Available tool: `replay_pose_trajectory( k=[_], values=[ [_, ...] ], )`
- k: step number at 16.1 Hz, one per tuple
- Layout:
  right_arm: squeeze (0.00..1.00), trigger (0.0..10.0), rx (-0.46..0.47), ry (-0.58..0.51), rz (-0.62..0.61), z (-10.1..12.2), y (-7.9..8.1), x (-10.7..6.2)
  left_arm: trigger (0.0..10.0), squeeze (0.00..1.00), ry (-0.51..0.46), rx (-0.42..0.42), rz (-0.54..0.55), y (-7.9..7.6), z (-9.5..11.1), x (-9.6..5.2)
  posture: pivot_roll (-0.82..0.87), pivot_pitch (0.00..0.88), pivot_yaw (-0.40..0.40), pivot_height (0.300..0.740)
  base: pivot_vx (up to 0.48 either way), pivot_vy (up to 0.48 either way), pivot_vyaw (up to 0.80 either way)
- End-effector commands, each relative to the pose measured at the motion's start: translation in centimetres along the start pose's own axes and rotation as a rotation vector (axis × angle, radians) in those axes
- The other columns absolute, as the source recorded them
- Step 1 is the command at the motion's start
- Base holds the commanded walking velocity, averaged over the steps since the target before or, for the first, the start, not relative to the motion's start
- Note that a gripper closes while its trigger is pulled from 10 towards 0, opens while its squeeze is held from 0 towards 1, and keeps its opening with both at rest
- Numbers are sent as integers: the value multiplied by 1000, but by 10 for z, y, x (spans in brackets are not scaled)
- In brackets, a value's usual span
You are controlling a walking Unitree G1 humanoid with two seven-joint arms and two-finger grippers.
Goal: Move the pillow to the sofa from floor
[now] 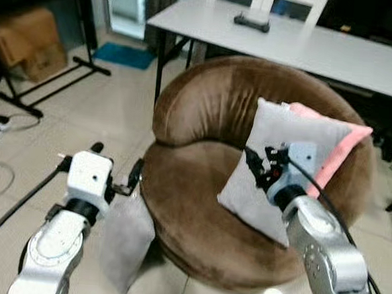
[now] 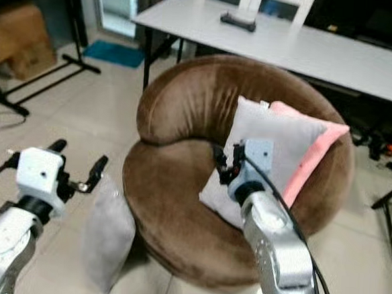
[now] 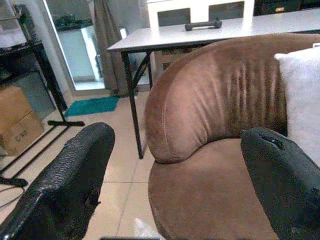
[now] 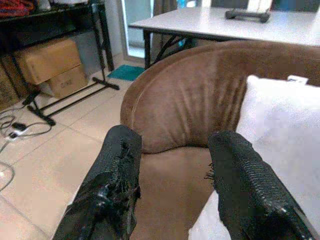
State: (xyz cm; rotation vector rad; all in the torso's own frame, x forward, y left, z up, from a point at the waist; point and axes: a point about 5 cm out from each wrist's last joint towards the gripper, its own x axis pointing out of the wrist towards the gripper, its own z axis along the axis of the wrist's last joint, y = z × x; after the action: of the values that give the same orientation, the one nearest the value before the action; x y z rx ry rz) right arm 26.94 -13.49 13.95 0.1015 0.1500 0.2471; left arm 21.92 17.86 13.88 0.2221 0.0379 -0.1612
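brown velvety sofa (image 1: 205, 107), grey cloth pillow (image 1: 125, 240), glossy floor tiles (image 1: 70, 111)

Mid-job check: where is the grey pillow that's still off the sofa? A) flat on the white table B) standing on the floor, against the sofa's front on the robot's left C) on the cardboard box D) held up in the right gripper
B: the grey pillow stands on the tiled floor against the brown sofa, below the open, empty left gripper; the right gripper is open over the sofa near the grey pillow on the seat.

White table (image 1: 337, 52) behind; cardboard box (image 1: 25, 41), teal mat (image 1: 125, 54) far left.
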Motion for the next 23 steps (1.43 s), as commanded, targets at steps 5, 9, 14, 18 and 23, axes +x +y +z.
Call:
replay_pose_trajectory(
  k=[5, 9, 14, 18, 23],
  values=[
    [0, 10000, -15, 18, -35, -1, -9, -2, 10000, 0, 5, -9, -13, 1, -9, 5, 75, 0, -58, 740, 0, 358, 0],
    [0, 10000, -13, 33, -37, -1, -10, -2, 10000, 0, 20, -8, -8, 4, -22, 11, 73, 0, -62, 740, 0, 363, -706],
    [0, 10000, -13, 41, -37, -2, -10, -3, 10000, 0, 36, -3, -2, 9, -41, 16, 73, 0, -64, 740, 0, 361, -800],
    [0, 10000, -16, 44, -40, -1, -10, -3, 10000, 0, 52, -3, 2, 17, -60, 19, 70, 0, -62, 740, 0, 364, -800],
    [0, 10000, -15, 48, -40, -2, -10, -3, 10000, 0, 145, -14, 14, 28, -111, 19, 71, 0, -63, 740, 0, 362, -800]
  ],
)
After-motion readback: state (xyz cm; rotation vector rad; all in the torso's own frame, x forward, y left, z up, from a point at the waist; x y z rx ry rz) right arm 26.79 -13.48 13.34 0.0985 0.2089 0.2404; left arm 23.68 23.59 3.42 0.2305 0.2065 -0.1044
